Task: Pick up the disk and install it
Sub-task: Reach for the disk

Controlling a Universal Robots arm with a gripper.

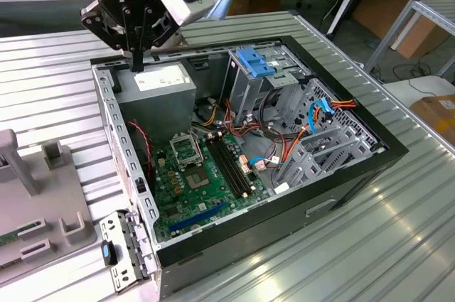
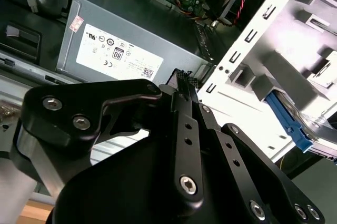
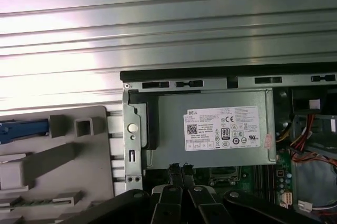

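Observation:
My gripper [image 1: 138,60] hangs over the back corner of the open computer case [image 1: 355,174], on the exterior view's left. It is just above the grey power-supply box [image 1: 160,83]. Its black fingertips meet with nothing between them, so the gripper [image 3: 179,169] is shut and empty; it also shows in the second wrist view [image 2: 184,76]. The disk [image 3: 21,129] lies off to the side in a grey holder [image 3: 58,155], and I see its blue carrier edge. That blue edge of the disk [image 2: 292,124] appears again beside pale metal.
The power-supply box [image 3: 210,129] with its white label fills the case corner under me. A metal drive cage with a blue latch [image 1: 254,64] stands further in, beside cables and the green motherboard [image 1: 199,181]. The grey holder [image 1: 43,195] sits on the ribbed metal table [image 1: 370,245].

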